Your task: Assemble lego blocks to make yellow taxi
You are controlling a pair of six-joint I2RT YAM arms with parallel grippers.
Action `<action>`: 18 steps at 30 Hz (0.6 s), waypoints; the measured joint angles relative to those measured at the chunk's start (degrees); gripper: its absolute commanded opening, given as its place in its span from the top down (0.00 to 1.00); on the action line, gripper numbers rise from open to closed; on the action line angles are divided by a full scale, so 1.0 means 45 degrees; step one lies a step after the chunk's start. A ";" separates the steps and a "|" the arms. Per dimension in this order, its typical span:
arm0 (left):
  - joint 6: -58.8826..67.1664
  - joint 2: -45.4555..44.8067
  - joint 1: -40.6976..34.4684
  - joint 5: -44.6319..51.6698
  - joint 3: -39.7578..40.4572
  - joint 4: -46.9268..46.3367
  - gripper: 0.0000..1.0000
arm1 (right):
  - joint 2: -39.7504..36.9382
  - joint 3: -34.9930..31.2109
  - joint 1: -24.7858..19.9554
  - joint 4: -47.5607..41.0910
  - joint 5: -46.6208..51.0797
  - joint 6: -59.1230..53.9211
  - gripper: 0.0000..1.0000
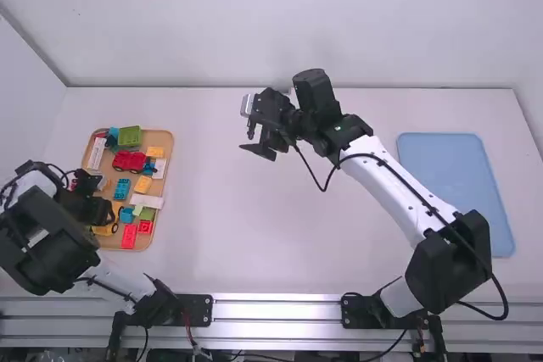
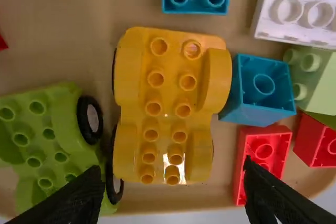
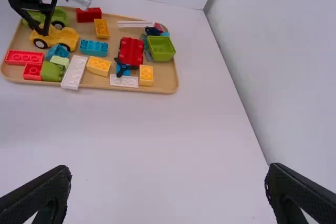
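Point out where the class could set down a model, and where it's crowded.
Bare table lies between the wooden tray and the right arm, down to the metal rail; another patch lies between that arm and the blue mat, itself bare. The tray is crowded with blocks, notably around the yellow wheeled base under the left claw.

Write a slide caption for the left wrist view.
Open jaws hover above a yellow car base, a green car base beside it.
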 measured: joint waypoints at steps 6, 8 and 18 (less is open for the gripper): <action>-0.0214 0.0000 -0.0053 -0.0291 -0.0238 0.0636 0.27 | 0.0000 0.0000 0.0000 0.0000 0.0000 -0.0049 0.01; -0.0248 0.0000 -0.0068 -0.0325 -0.0350 0.0903 0.25 | 0.0000 0.0000 0.0000 -0.0005 -0.0005 -0.0044 0.01; 0.0019 -0.0005 -0.0690 -0.0330 -0.1015 0.1384 0.32 | 0.0005 0.0000 -0.0039 -0.0010 -0.0005 -0.0233 0.01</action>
